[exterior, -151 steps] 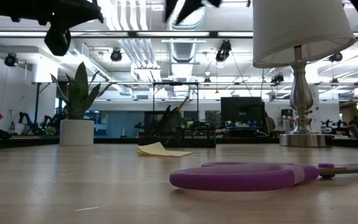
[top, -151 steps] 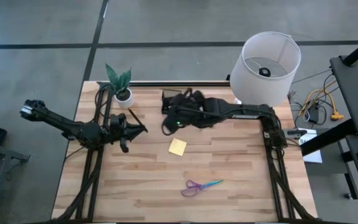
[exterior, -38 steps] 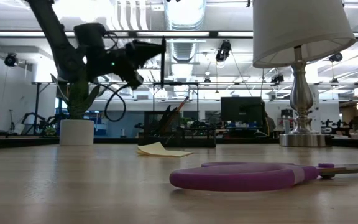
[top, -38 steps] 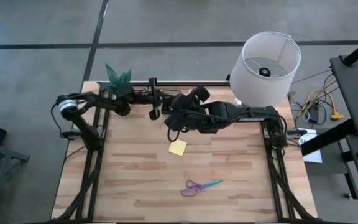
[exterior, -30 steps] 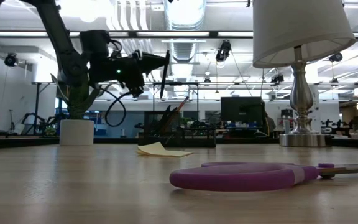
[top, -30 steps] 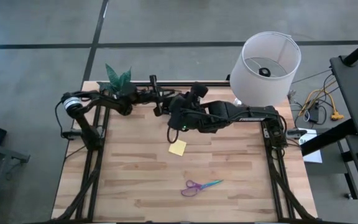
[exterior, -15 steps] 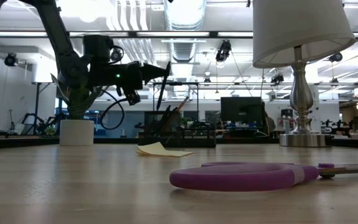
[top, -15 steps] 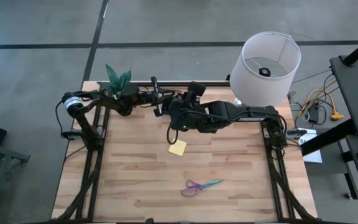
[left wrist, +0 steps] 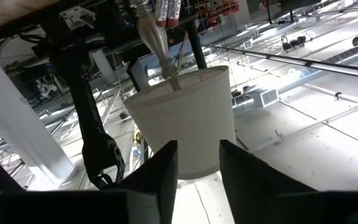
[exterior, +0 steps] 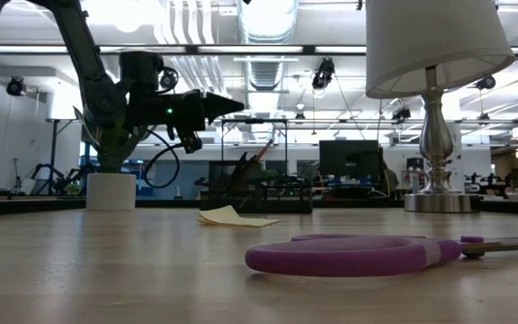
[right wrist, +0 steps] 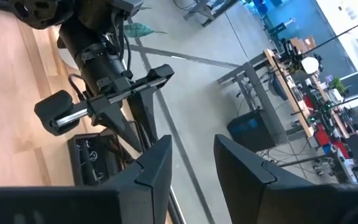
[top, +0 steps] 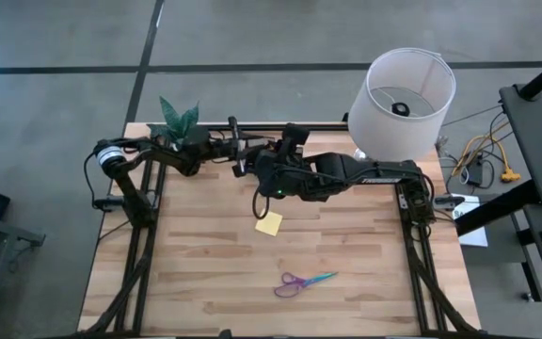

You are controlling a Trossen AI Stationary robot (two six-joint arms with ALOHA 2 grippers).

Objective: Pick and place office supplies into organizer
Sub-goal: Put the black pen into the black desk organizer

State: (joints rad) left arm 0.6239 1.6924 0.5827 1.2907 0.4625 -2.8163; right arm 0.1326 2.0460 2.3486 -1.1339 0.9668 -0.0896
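Observation:
The black organizer (exterior: 259, 193) stands at the table's far edge with dark pens (exterior: 244, 171) sticking up out of it; it also shows in the right wrist view (right wrist: 95, 163). My left gripper (exterior: 235, 106) hangs level just above and left of it, open and empty (left wrist: 197, 167). My right gripper (right wrist: 191, 160) hovers higher over the same spot (top: 260, 171), open and empty too. The yellow sticky-note pad (top: 269, 223) lies flat mid-table. The purple-and-teal scissors (top: 304, 282) lie flat nearer the front.
A white lamp (top: 403, 94) stands at the far right corner. A white pot with a green plant (top: 182, 127) stands at the far left, close behind my left arm. Bare wood stretches around the pad and the scissors.
A dark pen stood upright in my left gripper over the organizer. It tipped toward the organizer, and now it has left the fingers. The left gripper sank a little and rolled. My right gripper rose a little.

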